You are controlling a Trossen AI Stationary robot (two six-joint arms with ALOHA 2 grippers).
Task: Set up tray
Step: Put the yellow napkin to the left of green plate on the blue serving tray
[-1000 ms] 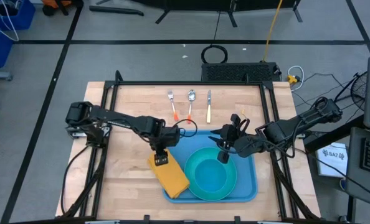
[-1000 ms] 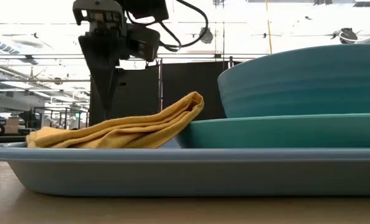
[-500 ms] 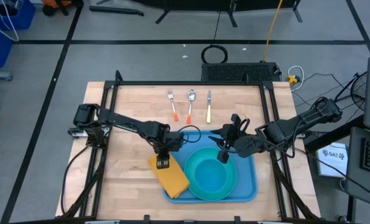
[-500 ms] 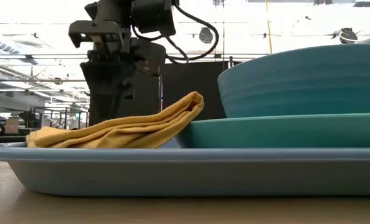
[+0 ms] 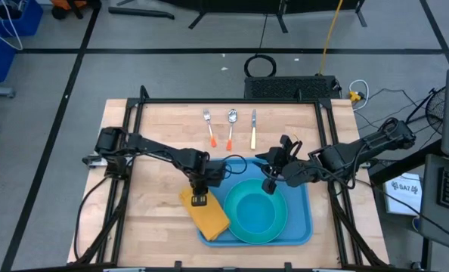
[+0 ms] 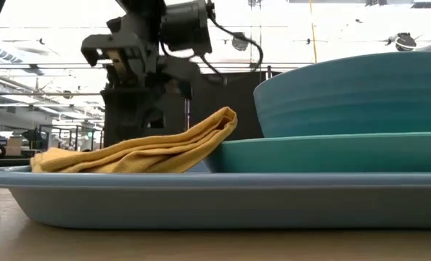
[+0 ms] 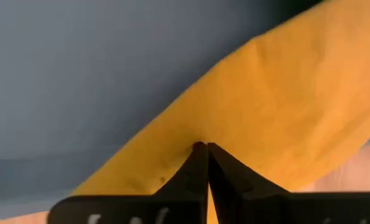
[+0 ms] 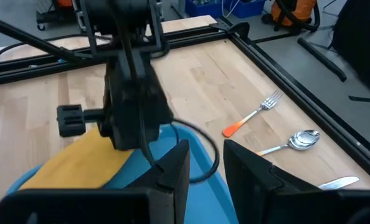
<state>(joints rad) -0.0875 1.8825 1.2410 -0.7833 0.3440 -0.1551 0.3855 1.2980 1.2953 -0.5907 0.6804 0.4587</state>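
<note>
The blue tray (image 5: 304, 227) lies at the table's near middle. A teal bowl (image 6: 353, 90) stands on a teal plate (image 6: 331, 152) in it. A folded yellow cloth (image 5: 208, 217) lies over the tray's left rim, its right end leaning on the plate. My left gripper (image 5: 198, 198) is shut, pointing down at the cloth's far end (image 7: 266, 106). In the low view the cloth hides its fingertips. My right gripper (image 5: 268, 187) hangs open above the tray's far side, with nothing between its fingers (image 8: 172, 168). My left gripper comes from above, and its shut fingertips (image 7: 197, 149) meet on the yellow cloth's top face near its far edge (image 7: 172, 155). The tips hide how much cloth lies between them. The cloth lies flat, partly in the tray (image 7: 79, 74) and partly on the table.
A fork (image 5: 209, 127), a spoon (image 5: 230, 125) and a knife (image 5: 253, 128) lie side by side on the bare wood beyond the tray. Black frame rails (image 5: 232, 100) run along the table's edges. A black cable (image 8: 197, 134) loops by the left gripper.
My left gripper has come down onto the cloth's far end, shifting slightly toward the near edge, and its wrist has turned. The cloth, bowl, plate and tray have stayed as they were.
</note>
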